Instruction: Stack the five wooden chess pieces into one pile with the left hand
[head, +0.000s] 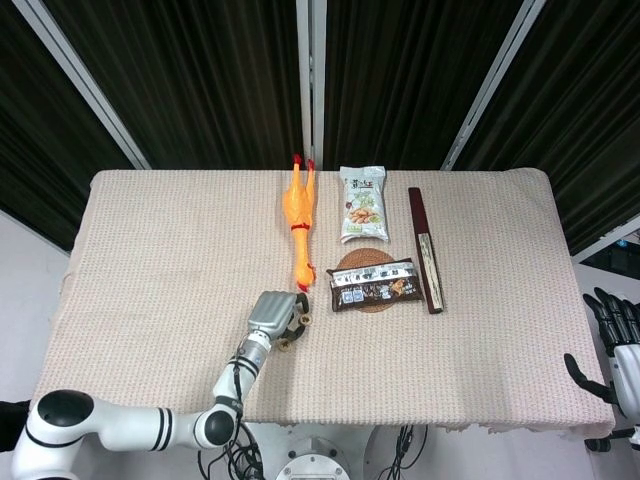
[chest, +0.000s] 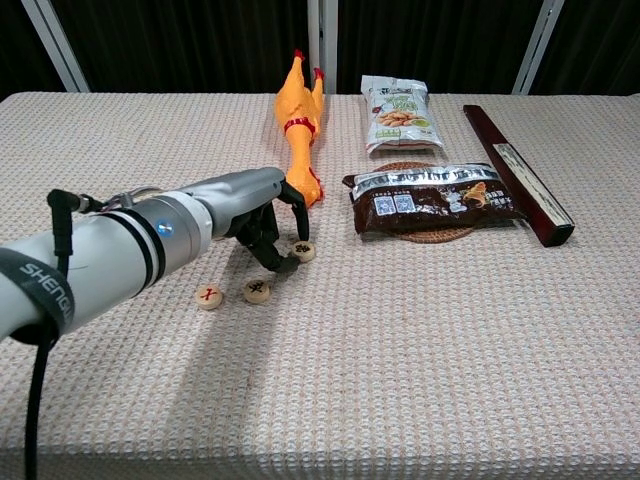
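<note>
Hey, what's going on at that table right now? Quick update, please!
Left hand fingers down at a wooden chess piece, grip unclear. Two more pieces loose, nothing stacked. Right hand idle, open, at table edge. Rubber chicken close by.

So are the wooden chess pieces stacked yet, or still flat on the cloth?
Not stacked as far as shown: three chess pieces lie flat and apart, the left hand reaching over the farthest. The others cannot be seen.
</note>
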